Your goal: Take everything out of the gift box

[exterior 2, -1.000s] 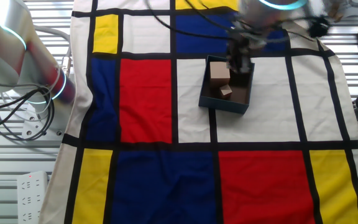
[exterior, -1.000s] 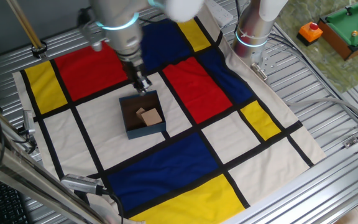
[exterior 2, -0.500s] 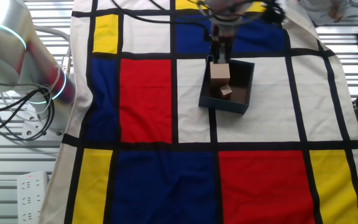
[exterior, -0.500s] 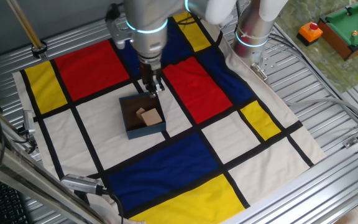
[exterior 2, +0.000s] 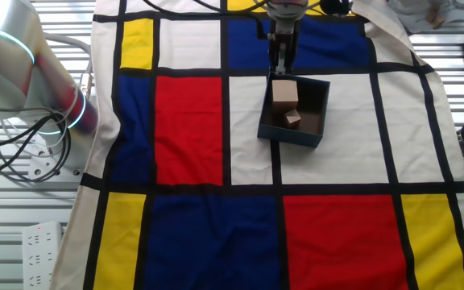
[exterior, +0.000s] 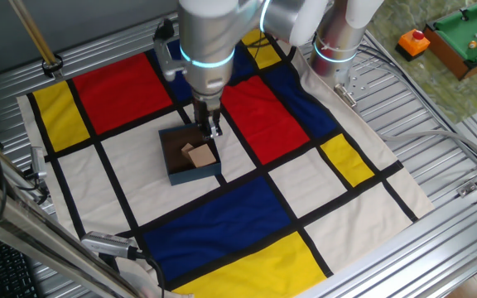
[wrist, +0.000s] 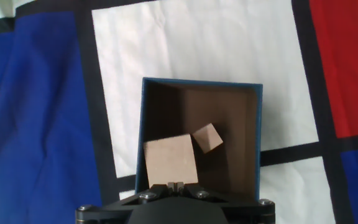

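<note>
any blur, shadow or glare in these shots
Hand view: sharp; shadow darkens the left inside of the gift box beside the big block. Both fixed views: sharp and evenly lit; in one, the end effector hides part of the box's far wall. No strong glare.

Slatted metal table (exterior: 437,157) under a red, blue, yellow and white grid cloth (exterior: 247,207).

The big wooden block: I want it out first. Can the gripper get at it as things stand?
Probably yes. The gripper hangs right above the big block in the open box, nothing covering it; the small block sits beside it.
</note>
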Controlling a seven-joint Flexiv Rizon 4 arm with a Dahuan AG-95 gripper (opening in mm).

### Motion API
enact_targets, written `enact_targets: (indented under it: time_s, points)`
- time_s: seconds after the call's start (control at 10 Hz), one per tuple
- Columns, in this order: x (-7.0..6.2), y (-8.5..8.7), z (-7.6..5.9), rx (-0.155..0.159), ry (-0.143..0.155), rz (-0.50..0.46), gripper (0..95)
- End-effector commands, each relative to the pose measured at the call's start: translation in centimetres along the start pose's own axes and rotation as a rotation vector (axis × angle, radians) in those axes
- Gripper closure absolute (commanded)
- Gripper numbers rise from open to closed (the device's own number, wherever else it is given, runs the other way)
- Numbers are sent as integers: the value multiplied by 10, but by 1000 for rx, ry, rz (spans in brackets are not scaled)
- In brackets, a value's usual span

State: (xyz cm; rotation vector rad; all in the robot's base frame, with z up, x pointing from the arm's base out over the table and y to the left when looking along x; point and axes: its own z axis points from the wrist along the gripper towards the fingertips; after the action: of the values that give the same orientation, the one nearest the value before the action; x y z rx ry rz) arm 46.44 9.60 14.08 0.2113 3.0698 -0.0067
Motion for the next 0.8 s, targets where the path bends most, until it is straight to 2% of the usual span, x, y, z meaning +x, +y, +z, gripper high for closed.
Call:
enact_targets:
  time_s: [0.1,0.3,0.4,0.8]
  points:
    - [3,-2,-1,-16,6,-35,950]
    - [3,0,0,-23,5,-29,950]
    - [2,2,1,-24,5,-18,760]
    - [0,13,7,-16,7,11,760]
